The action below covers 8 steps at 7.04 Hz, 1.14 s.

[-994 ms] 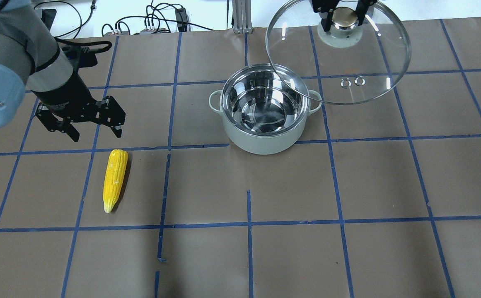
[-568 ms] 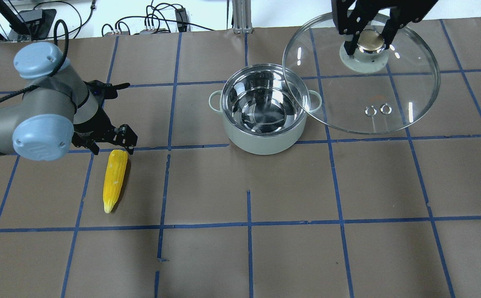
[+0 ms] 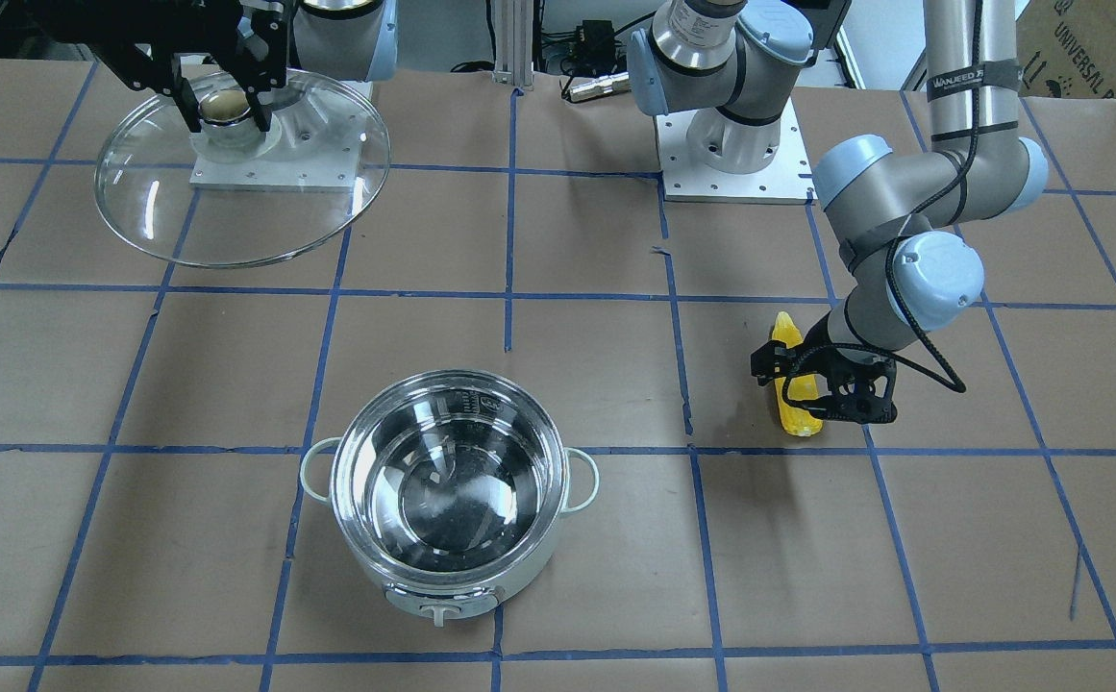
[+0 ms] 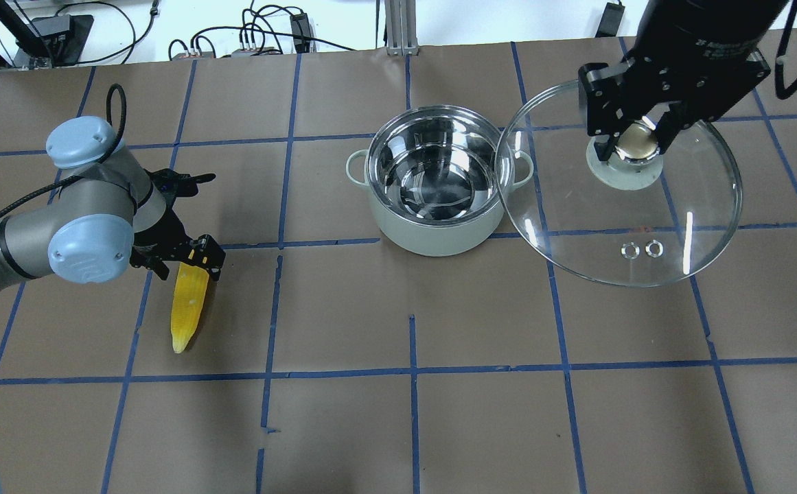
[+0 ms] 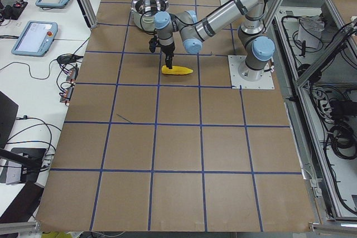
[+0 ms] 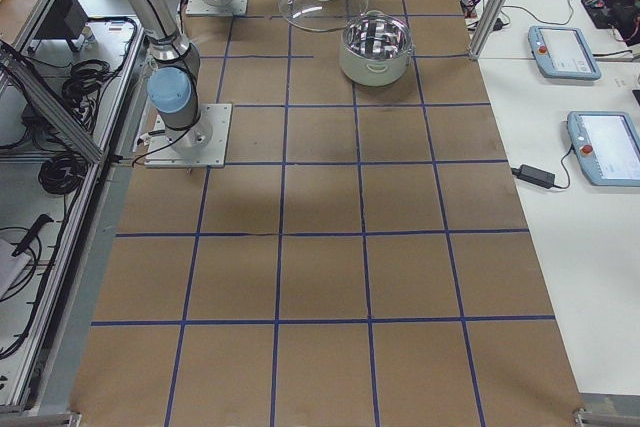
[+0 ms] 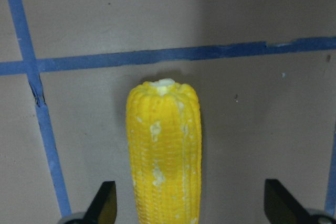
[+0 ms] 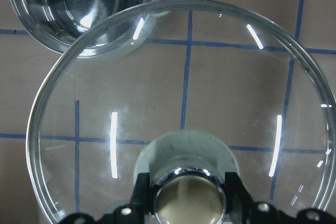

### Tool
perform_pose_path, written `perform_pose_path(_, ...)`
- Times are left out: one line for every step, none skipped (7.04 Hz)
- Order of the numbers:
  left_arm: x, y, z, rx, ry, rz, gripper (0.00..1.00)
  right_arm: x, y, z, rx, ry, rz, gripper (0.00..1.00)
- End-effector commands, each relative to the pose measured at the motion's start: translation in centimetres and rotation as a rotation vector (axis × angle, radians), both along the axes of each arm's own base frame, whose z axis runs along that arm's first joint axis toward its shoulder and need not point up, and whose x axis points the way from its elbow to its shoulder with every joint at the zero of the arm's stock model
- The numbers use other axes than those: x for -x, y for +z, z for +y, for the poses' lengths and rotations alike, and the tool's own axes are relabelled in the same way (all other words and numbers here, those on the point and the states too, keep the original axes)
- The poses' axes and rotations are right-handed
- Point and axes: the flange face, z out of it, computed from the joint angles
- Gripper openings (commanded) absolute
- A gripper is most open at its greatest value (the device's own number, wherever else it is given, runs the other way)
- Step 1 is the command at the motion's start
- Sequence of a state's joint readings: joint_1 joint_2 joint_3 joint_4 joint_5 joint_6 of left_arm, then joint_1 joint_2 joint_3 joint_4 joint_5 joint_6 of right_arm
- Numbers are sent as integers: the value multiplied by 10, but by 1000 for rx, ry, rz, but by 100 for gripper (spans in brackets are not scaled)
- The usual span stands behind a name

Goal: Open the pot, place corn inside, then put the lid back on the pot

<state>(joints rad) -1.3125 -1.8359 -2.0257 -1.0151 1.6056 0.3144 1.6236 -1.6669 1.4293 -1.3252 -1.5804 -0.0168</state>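
The pot (image 4: 432,241) stands open and empty mid-table, also in the front view (image 3: 394,586). The corn (image 4: 185,309) lies on the paper at the left, thick end toward the far side. My left gripper (image 4: 185,264) is open and low, its fingers on either side of the corn's thick end; the left wrist view shows the corn (image 7: 164,150) between the fingertips (image 7: 105,205). My right gripper (image 4: 635,140) is shut on the knob of the glass lid (image 4: 618,226), held off the table right of the pot, its rim over the pot's right handle. The lid (image 8: 184,93) fills the right wrist view.
Blue tape lines grid the brown paper. The two arm base plates (image 3: 731,163) sit at the robot's side, one seen through the lid (image 3: 327,178) in the front view. Cables (image 4: 254,34) lie beyond the far edge. Control tablets (image 6: 565,47) rest on a side table.
My left gripper has come down over the corn's thick end, still open. My right arm has carried the lid further right and nearer the robot, away from the pot's opening.
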Motion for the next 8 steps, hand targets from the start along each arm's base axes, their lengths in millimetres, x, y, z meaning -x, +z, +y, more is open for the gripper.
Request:
perform_pose_path(-2,-16,-4,2,-4,0,85,4,-31,12,23,-10,0,9)
perform_pose_path(-2,-19,-4,-5,-4,-3,53,4,-36,13,17,-11,-1,9)
perform_pose_path(-3,-19,-4,-6,-3,-4,41,3,-34,14,22,-11,-3,9)
perform_pose_path(-4,-13,-9,8,-3,-10,28,3,-34,15,22,-11,-3,9)
perform_pose_path(-1,-8,-10,20,2,-8,18,3,-35,15,20,-11,-1,9)
perform_pose_path(5,5,-13,48,55,-18,18,3,-35,15,20,-11,-1,9)
perform_pose_path(23,27,-21,85,77,-30,18,1,-35,15,19,-7,-1,9)
perform_pose_path(59,48,-31,126,76,-35,18,1,-35,15,20,-7,-1,9)
